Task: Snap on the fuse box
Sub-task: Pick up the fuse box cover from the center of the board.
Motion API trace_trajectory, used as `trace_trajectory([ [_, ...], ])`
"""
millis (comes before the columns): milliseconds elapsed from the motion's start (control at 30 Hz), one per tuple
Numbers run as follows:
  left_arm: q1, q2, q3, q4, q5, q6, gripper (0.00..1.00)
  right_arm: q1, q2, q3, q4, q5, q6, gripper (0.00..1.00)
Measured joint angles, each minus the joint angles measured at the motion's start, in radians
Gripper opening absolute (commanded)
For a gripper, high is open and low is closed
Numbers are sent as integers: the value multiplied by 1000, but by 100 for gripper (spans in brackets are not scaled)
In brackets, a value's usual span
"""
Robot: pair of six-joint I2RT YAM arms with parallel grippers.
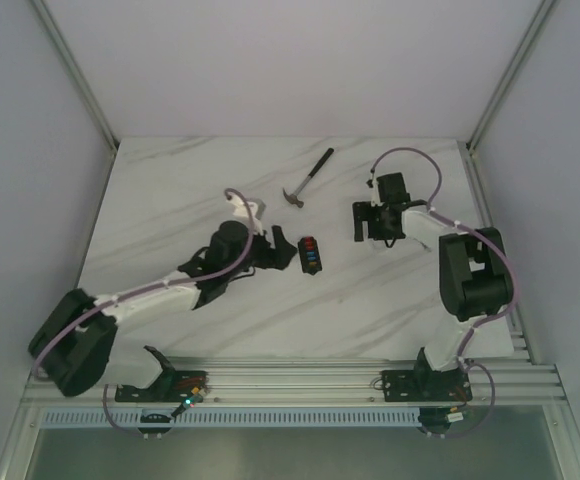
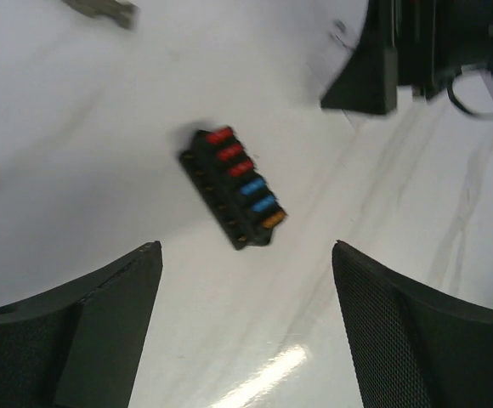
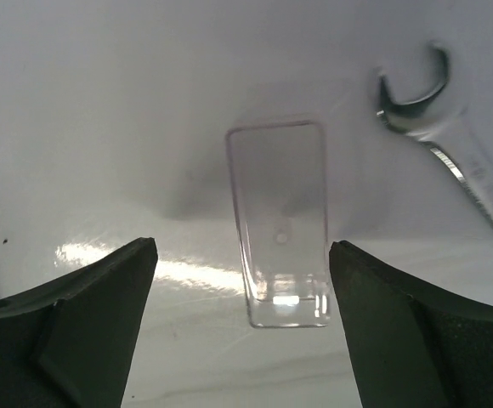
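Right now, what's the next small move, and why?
Probably lower the right jaws and close on the clear cover: it lies flat on the table, framed by those open jaws, ungripped. The fuse box sits bare below the open left jaws.

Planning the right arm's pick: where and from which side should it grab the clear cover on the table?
Probably across its narrow width, pads on the two long side walls, coming straight down. The clear cover lies flat on the table, long axis pointing away from the right gripper, whose open fingers flank those walls.
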Motion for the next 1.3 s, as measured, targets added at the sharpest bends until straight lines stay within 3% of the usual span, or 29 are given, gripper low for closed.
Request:
trace_trajectory([
  [267,157,-224,-92,-111,-101,57,96,102,0,-12,-50,103,1,81],
  [533,187,-247,-167,-135,-225,130,97,109,5,-13,-61,197,21,78],
  [767,196,-226,-224,-109,-277,183,97,125,19,1,-60,226,43,47],
  [833,198,-226,-236,-92,-293,190,98,132,19,2,-61,234,47,44],
  [1033,206,-226,-263,-69,-333,201,98,197,10,27,-111,256,71,43],
  [1300,206,-251,-268,-68,-377,200,99,401,-47,135,-203,290,173,44],
])
